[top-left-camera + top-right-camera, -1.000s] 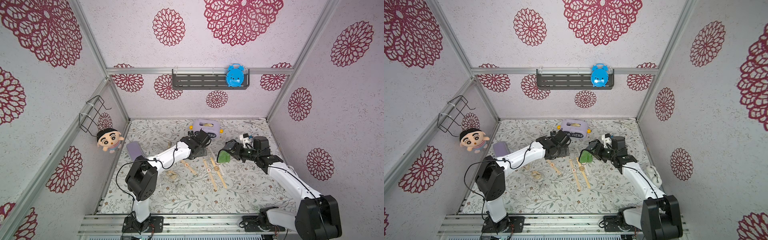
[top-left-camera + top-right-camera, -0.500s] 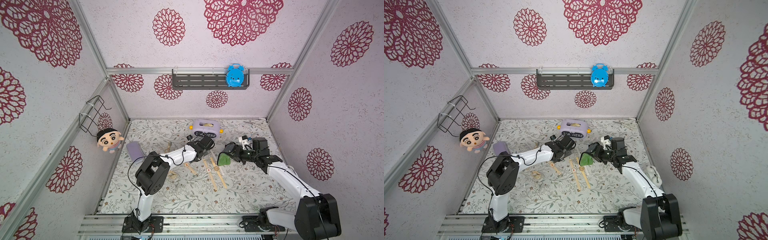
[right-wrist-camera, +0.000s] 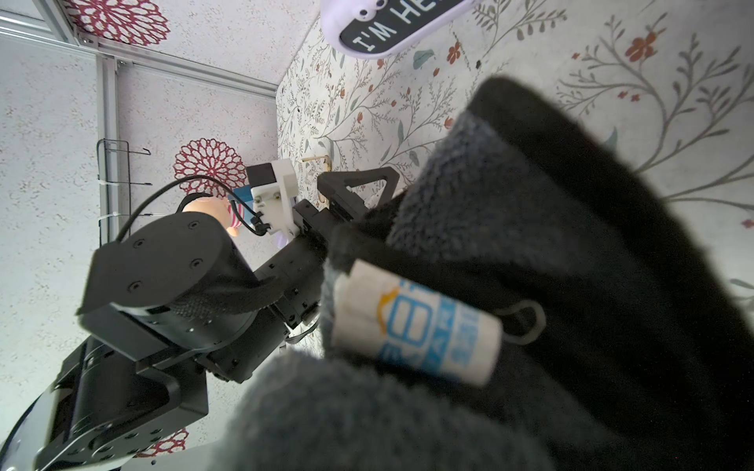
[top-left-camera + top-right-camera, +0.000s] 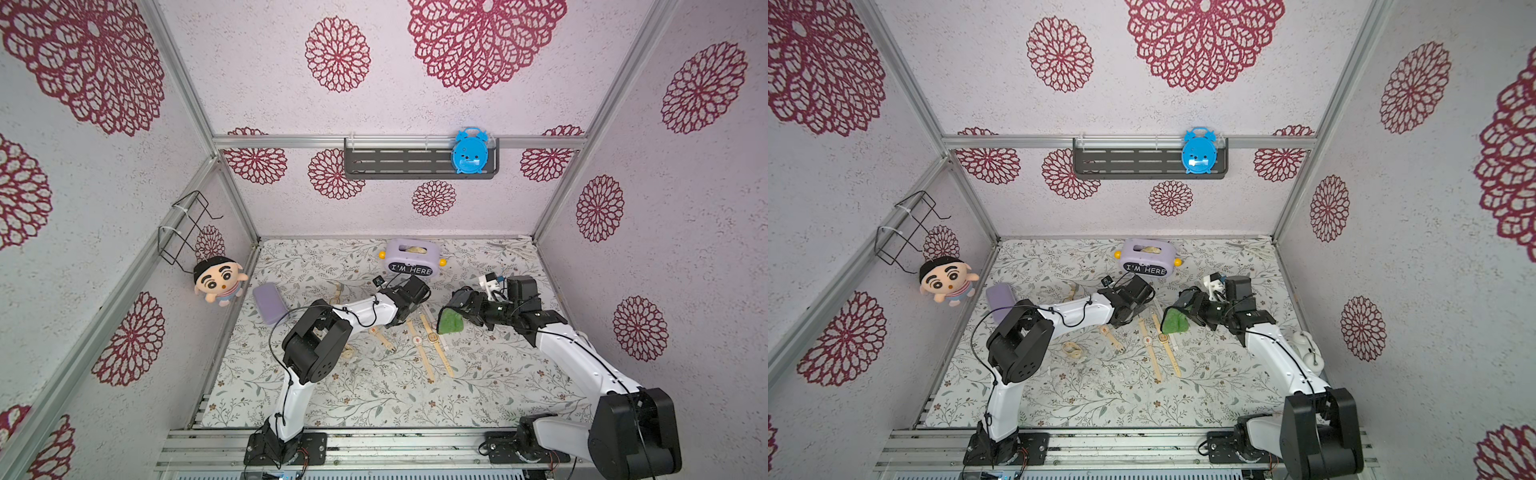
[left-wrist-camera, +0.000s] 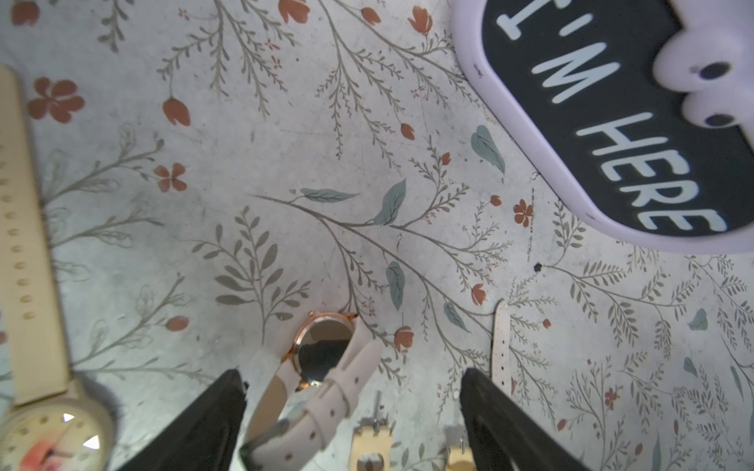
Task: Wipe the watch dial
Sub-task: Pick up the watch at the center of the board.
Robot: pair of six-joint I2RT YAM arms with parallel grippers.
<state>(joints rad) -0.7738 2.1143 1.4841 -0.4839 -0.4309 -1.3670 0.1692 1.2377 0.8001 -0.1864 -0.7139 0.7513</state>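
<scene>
Watch (image 5: 322,354) with white strap and rose-gold case lying on flowered table (image 4: 374,395), close to purple box (image 4: 411,257) lettered I'M HERE; face down, to judge from left wrist view. Left gripper (image 5: 353,375) low over it and open, black fingers (image 5: 212,412) spread wide with case and buckled strap between them, nothing clamped. Right gripper (image 4: 457,309) closed tight on cloth (image 4: 451,323), green side showing in both top views, dark fleece and white-and-blue label (image 3: 420,326) filling right wrist view. Cloth near left gripper but apart from it, just beside far ends of several beige watches (image 4: 420,338) laid flat on table. White-strapped watch itself hidden under left arm's wrist in both top views.
</scene>
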